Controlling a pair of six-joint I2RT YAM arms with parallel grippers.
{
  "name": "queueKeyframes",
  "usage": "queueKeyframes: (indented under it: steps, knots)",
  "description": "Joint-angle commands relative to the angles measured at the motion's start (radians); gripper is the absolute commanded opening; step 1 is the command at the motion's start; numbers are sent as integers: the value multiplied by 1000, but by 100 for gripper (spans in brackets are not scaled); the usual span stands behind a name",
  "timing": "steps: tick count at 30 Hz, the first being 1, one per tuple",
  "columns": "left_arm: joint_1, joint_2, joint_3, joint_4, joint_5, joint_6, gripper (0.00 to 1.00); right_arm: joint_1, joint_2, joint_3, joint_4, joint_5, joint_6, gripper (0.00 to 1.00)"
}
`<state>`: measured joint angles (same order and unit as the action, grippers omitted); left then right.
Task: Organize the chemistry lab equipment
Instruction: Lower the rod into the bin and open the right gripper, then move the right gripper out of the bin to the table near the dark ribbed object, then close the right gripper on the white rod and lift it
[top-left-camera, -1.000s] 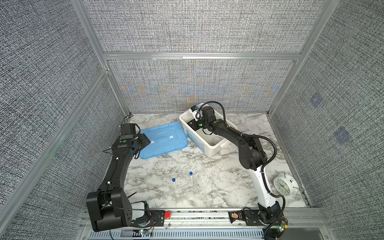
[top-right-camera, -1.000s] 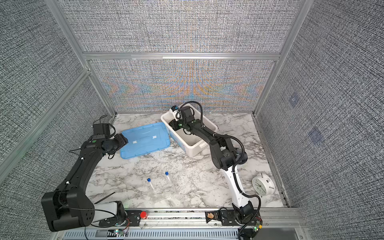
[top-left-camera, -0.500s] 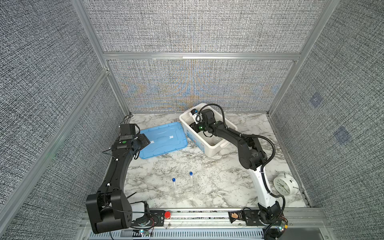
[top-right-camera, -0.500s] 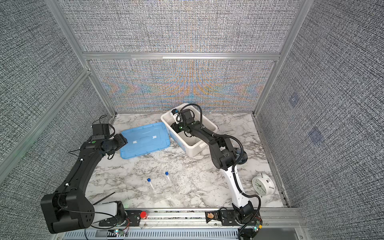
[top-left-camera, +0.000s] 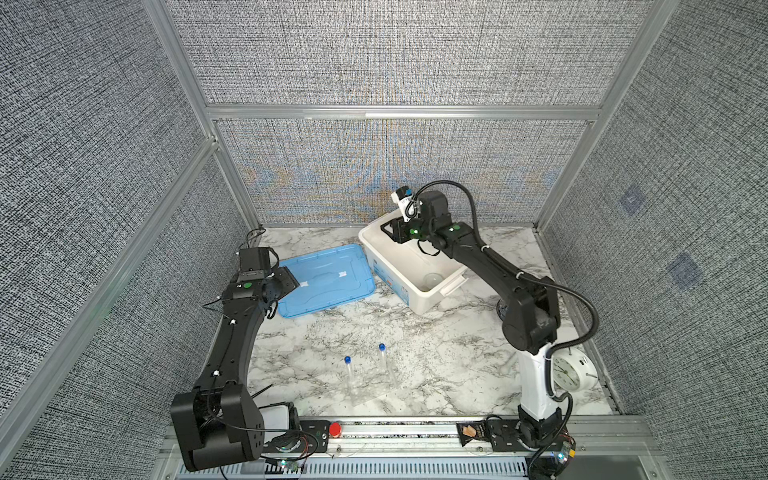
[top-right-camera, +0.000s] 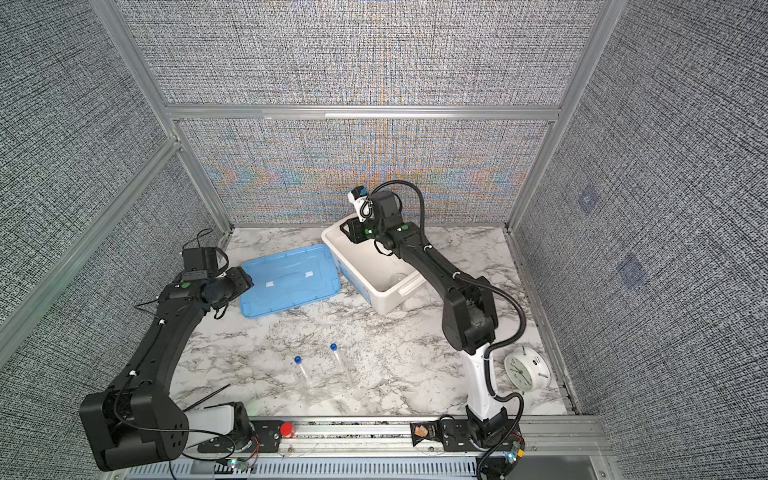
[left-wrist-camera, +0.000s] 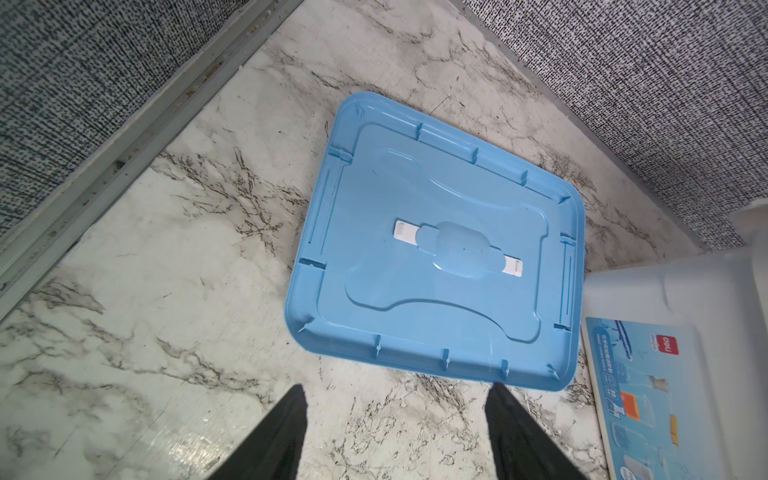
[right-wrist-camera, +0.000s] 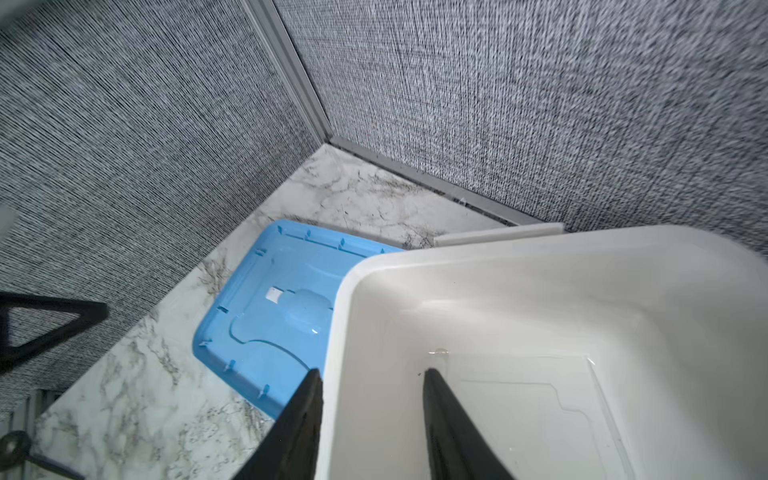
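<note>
Two slim clear tubes with blue caps (top-left-camera: 348, 365) (top-left-camera: 384, 355) lie side by side on the marble near the front middle; both top views show them (top-right-camera: 300, 368). A white bin (top-left-camera: 390, 276) stands at the back, and a small round clear glass vessel rests on its floor. My right gripper (top-left-camera: 390, 230) hovers over the bin's far left corner. It is open and empty, and in the right wrist view (right-wrist-camera: 372, 372) one finger is over the bin's wall and the other inside. My left gripper (left-wrist-camera: 397, 387) is open and empty beside the blue lid (left-wrist-camera: 436, 249).
The blue lid (top-left-camera: 328, 282) lies flat, left of the bin. A round white alarm clock (top-left-camera: 571, 372) stands at the front right, by the right arm's base. Mesh walls close the left, back and right sides. A metal rail runs along the front.
My right gripper's jaws have opened, and its wrist has lifted a little over the bin's far corner. The left arm and the tubes have not moved.
</note>
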<state>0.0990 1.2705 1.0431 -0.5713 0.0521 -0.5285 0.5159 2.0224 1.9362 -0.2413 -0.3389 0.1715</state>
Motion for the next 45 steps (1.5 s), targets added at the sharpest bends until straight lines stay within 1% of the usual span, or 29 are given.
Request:
queueKeyframes:
  steps: [1, 3, 6, 8, 10, 13, 15, 18, 19, 20, 22, 25, 26, 30, 34, 35, 39, 41, 43, 45]
  knots:
    - [1, -4, 8, 20, -10, 12, 69, -11, -133, -86, -39, 87, 55, 45]
    - [1, -8, -5, 36, -28, 9, 69, -20, -234, -170, -61, 152, 70, 46]
    - [2, -7, -22, 70, -35, -11, 69, -38, -403, -319, -123, 288, 108, 47]
    - [1, -2, -33, 93, -41, -22, 69, -57, -529, -450, -143, 356, 138, 48]
    - [1, 5, -37, 102, -51, -31, 69, -82, -632, -570, -174, 388, 174, 48]
    - [1, 16, -32, 99, -55, -49, 69, -125, -774, -711, -299, 430, 248, 48]
    - [1, 18, -36, 110, -53, -48, 69, -153, -844, -799, -363, 447, 269, 48]
    - [1, 10, -53, 122, -65, -45, 69, -197, -929, -914, -491, 453, 362, 49]
    - [1, 9, -56, 120, -70, -45, 69, -206, -952, -951, -545, 465, 418, 52]
    - [1, 9, -58, 119, -70, -43, 69, -210, -973, -1002, -590, 482, 482, 57]
    - [1, 7, -62, 118, -67, -36, 69, -217, -1001, -1070, -644, 485, 558, 64]
    - [1, 8, -77, 124, -68, -45, 69, -239, -1019, -1144, -700, 513, 651, 72]
    - [1, 11, -78, 125, -63, -48, 69, -248, -1023, -1168, -705, 512, 666, 73]
    - [1, 22, -59, 122, -41, -41, 69, -296, -1020, -1280, -644, 483, 655, 73]
    - [1, 26, -54, 125, -31, -43, 69, -322, -989, -1319, -621, 465, 642, 72]
    - [1, 28, -55, 129, -28, -44, 69, -326, -981, -1336, -611, 462, 654, 71]
    - [1, 41, -50, 144, -24, -47, 69, -383, -923, -1416, -505, 380, 664, 65]
    - [1, 50, -33, 141, -12, -47, 69, -400, -897, -1421, -490, 363, 656, 60]
    - [1, 62, -11, 133, 0, -34, 69, -407, -869, -1420, -475, 357, 640, 50]
    - [1, 71, 3, 123, -11, -24, 69, -409, -852, -1413, -479, 353, 627, 43]
